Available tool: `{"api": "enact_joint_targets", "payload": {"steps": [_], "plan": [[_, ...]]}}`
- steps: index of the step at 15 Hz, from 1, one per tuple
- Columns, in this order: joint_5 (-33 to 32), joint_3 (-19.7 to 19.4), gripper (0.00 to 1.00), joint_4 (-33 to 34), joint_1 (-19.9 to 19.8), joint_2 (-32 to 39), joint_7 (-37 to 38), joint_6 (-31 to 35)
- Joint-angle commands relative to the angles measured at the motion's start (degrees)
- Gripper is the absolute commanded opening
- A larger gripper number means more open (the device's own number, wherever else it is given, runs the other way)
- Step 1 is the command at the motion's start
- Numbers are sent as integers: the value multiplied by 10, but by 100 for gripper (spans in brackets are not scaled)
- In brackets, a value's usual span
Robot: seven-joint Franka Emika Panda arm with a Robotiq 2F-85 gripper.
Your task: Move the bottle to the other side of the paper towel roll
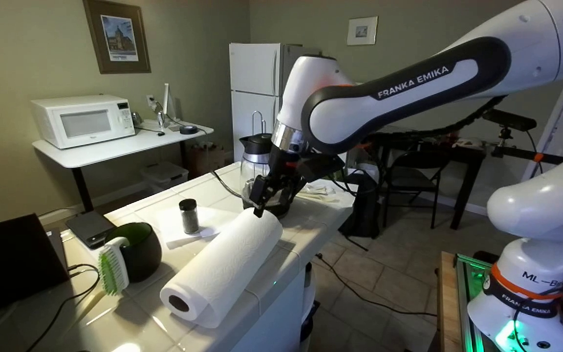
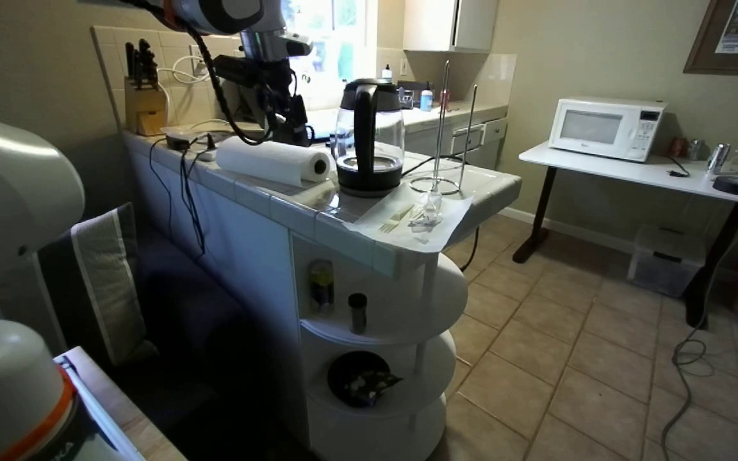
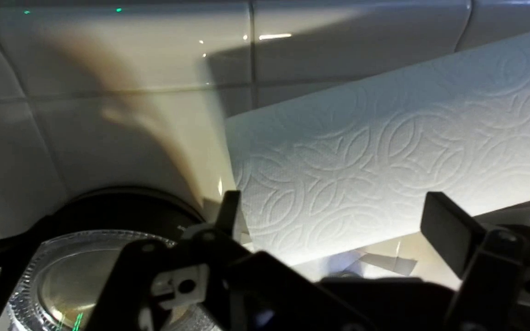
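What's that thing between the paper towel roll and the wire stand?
A glass pitcher with a black handle stands between the paper towel roll and the wire stand, as both exterior views show.

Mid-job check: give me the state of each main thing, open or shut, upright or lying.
Black two-fingered gripper: open, nothing held.
Small dark cylindrical bottle: upright, capped.
Large thick white paper towel roll: lying on its side.
Clear glass kettle with black handle: upright.
White boxy microwave: shut.
White two-door fridge: shut.
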Motion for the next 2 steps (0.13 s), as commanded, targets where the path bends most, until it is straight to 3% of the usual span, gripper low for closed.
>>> {"api": "enact_joint_targets", "payload": {"steps": [1, 2], "plan": [[-51, -2, 100, -5, 13, 42, 33, 17], [-51, -3, 100, -5, 14, 43, 33, 17]]}}
